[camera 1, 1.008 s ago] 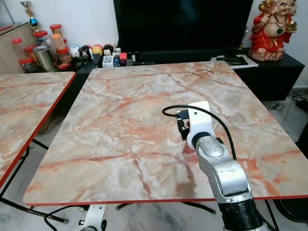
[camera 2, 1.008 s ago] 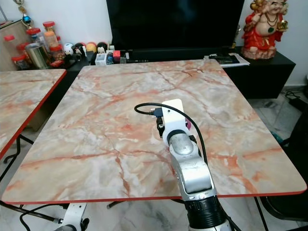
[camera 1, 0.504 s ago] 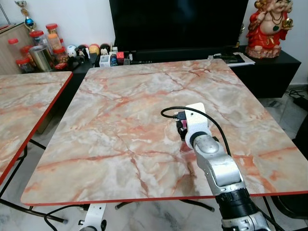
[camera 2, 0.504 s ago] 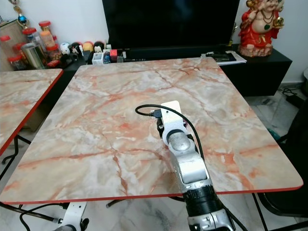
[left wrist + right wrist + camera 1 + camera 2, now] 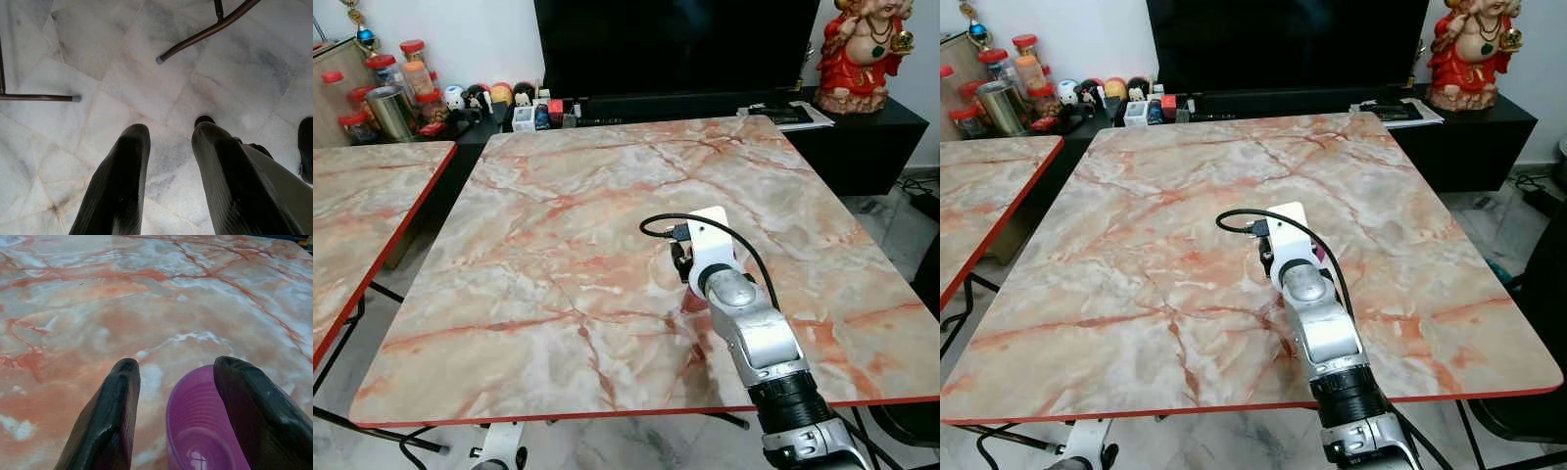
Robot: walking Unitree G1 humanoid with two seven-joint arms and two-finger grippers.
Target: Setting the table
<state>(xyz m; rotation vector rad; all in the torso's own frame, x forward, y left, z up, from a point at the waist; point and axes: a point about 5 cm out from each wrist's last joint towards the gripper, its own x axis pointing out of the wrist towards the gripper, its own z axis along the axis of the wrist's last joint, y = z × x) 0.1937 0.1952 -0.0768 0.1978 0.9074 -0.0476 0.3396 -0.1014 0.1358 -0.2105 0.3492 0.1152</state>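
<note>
Right wrist view: right gripper jaws spread, apparently straddling a purple cup's rim.

Marble-patterned worktop, pink-veined, red-edged. Right arm, silver, reaching over its near half; right end effector at the arm's tip, hidden under a white wrist housing, finger state not discernible. Black cable looped just beyond the end effector. Second worktop well left of it. Far beyond: black television, jars, red figurine.
</note>
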